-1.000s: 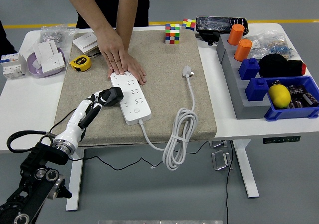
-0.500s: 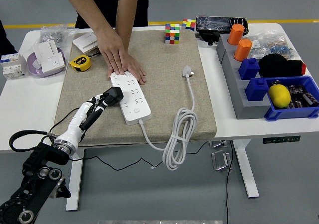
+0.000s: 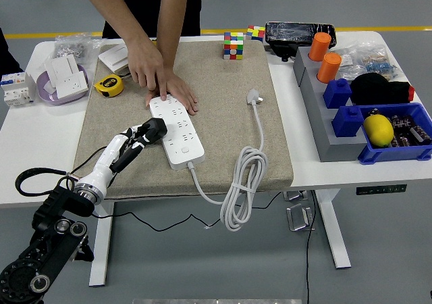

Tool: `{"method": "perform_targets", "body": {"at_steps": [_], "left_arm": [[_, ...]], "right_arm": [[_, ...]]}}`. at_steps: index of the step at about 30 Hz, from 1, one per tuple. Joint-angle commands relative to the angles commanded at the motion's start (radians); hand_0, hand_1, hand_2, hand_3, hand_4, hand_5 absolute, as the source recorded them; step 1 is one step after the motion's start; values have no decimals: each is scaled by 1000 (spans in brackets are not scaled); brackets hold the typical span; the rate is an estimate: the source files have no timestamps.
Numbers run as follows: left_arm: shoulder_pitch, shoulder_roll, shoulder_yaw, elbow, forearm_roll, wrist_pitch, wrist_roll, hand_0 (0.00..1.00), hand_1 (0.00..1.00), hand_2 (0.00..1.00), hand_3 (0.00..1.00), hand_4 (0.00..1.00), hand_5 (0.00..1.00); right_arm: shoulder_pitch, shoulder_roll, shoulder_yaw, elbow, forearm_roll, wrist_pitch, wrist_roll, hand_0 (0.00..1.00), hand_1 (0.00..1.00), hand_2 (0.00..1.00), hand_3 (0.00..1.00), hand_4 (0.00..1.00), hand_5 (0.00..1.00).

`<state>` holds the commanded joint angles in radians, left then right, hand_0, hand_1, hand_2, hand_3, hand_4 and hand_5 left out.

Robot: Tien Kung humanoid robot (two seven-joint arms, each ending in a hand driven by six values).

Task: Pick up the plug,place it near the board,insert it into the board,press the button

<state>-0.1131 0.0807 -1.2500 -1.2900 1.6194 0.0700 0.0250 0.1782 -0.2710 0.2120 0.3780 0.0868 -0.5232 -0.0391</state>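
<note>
I see the left robot hand [image 3: 138, 140] over the beige mat [image 3: 223, 148] on the white worktop [image 3: 40, 142], with its fingers closed around a black plug [image 3: 154, 130]. The plug touches the left long edge of the white power strip [image 3: 177, 132], about halfway along the strip's length. I cannot tell whether the plug's pins are seated in a socket or only resting against the casing. A thin black cable [image 3: 47, 175] runs from the wrist area back over the worktop's near edge.

The power strip lies diagonally on the mat, its far end toward the person and its near end toward me. Its button [image 3: 184, 150] shows near the near end. The strip's own white cord [image 3: 239, 189] leaves that end, hangs in loops over the mat's near edge, and runs back up to a white plug [image 3: 254, 98] lying loose on the mat, well apart from the strip.

A person stands at the far side. Both of the person's hands [image 3: 162, 81] rest at the strip's far end, pressing it flat on the mat.

A yellow tape measure [image 3: 108, 84] sits on the mat near its left edge. A colour cube [image 3: 233, 46] stands on the mat's far edge. The right arm does not show.
</note>
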Motion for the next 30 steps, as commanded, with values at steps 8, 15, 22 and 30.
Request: {"method": "perform_targets", "body": {"at_steps": [8,15,22,30], "left_arm": [[-26,2,26,10,37,-1,-11,982,953,917,892,998,998],[-43,-1,66,18,67,-2,-18,985,952,917,893,998,998],[-68,6,95,28,82,-6,-25,986,952,917,892,998,998],[-100,19,122,41,109,-6,-39,990,951,917,893,998,998]], "right_arm": [[2,1,1,1,-3,1,-1,816,769,733,752,998,998],[1,0,-2,1,-2,3,-3,816,768,732,752,998,998],[3,-2,-3,1,-2,3,-3,817,767,732,751,998,998],[3,-3,-7,2,-2,4,-3,816,764,732,752,998,998]]}}
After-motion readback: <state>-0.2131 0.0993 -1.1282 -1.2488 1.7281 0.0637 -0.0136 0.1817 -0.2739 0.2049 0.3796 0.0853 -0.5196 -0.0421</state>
